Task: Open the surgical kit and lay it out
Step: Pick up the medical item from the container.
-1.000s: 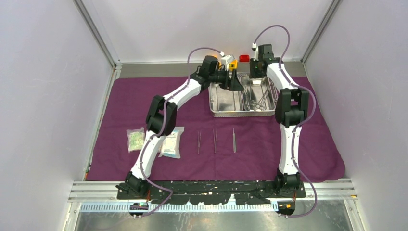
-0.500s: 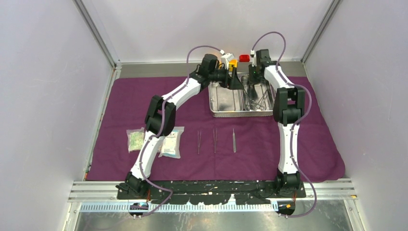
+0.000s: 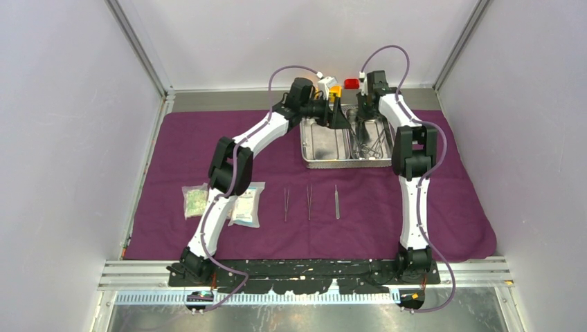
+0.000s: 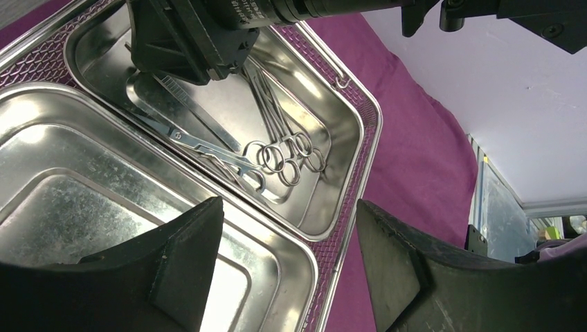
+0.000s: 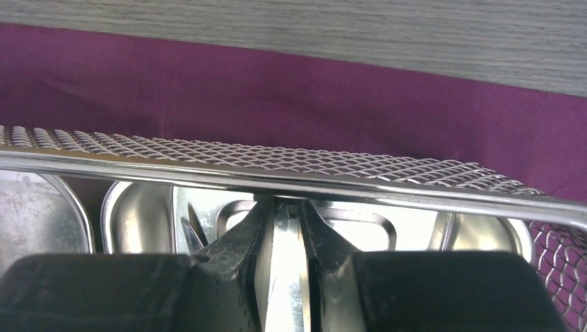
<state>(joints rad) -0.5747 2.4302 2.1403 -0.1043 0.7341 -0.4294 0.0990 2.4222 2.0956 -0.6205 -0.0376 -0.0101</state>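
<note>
The steel tray (image 3: 346,164) stands at the back of the purple cloth (image 3: 208,138). Its right compartment holds scissors and clamps (image 3: 372,142), also seen in the left wrist view (image 4: 277,149). My right gripper (image 3: 365,116) is down at the far end of that compartment, still slightly open around a flat steel tweezer-like strip (image 5: 282,277) just inside the tray's rim (image 5: 277,181). My left gripper (image 3: 338,117) is open and empty, hovering over the tray's divider (image 4: 289,214). Three tweezers (image 3: 309,202) and two clear packets (image 3: 247,205) lie on the cloth in front.
A red brick (image 3: 351,83) and a yellow-orange brick (image 3: 335,90) sit behind the tray on the grey strip. White walls close in the left, right and back. The arm bases stand at the near edge.
My right arm has shifted slightly left and its gripper has settled lower into the tray's right compartment. My left arm has barely moved.
</note>
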